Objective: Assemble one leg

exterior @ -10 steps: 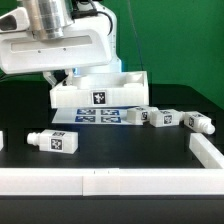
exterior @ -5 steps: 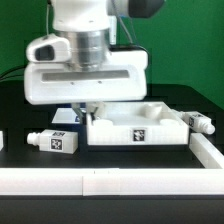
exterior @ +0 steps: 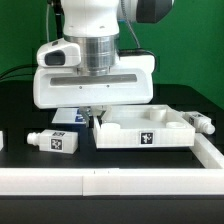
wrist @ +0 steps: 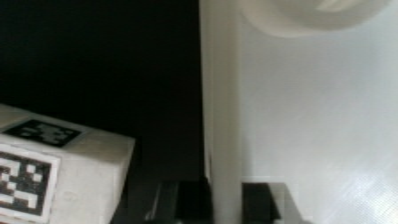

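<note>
My gripper is shut on the near left rim of the large white square tabletop, which sits low over the black table. In the wrist view, the thin rim wall stands between my two dark fingers, and the tabletop's white face fills one side. One leg, a stubby white post with tags, lies on the table to the exterior view's left of the tabletop. Another leg shows past the tabletop's right corner. The other legs are hidden behind the tabletop.
The marker board lies under and behind my gripper; a tagged leg shows in the wrist view. A white rail runs along the front and up the right side. A white piece shows at the left edge.
My gripper has carried the tabletop from the back left toward the exterior view's right and front. It now covers the legs that lay in the middle right.
</note>
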Tool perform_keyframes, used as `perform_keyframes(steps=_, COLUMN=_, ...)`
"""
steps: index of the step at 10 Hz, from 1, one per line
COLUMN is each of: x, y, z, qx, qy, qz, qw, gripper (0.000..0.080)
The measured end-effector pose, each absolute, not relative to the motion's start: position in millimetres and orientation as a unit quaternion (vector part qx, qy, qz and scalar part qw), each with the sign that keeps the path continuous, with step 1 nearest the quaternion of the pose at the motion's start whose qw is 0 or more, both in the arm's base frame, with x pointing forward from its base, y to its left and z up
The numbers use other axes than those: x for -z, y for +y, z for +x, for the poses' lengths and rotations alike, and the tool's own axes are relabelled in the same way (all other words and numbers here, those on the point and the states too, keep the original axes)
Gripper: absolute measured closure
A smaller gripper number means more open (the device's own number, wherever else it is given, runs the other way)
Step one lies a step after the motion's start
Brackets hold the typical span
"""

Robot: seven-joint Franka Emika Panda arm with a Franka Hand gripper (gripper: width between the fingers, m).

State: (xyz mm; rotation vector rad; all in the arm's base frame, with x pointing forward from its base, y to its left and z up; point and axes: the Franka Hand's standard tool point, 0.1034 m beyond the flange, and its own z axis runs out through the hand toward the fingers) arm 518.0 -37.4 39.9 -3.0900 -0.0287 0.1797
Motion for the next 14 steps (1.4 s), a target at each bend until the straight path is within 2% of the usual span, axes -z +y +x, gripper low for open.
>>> perform_keyframes(steps=5, x=-13.4, y=-21.3, z=551.2, qx=-0.056, qy=0.004, qz=-0.998, qw=0.015, gripper=0.0745)
perform_keyframes(steps=7, x=-13.7, y=-20.1, z=569.8, qx=-0.046, qy=0.027, qz=-0.999, qw=0.012, gripper=0.0745)
perform_keyframes(steps=14, x=-13.9, y=-22.3, z=575.0, qx=-0.048, qy=0.039, qz=-0.998, qw=0.01, gripper=0.0745)
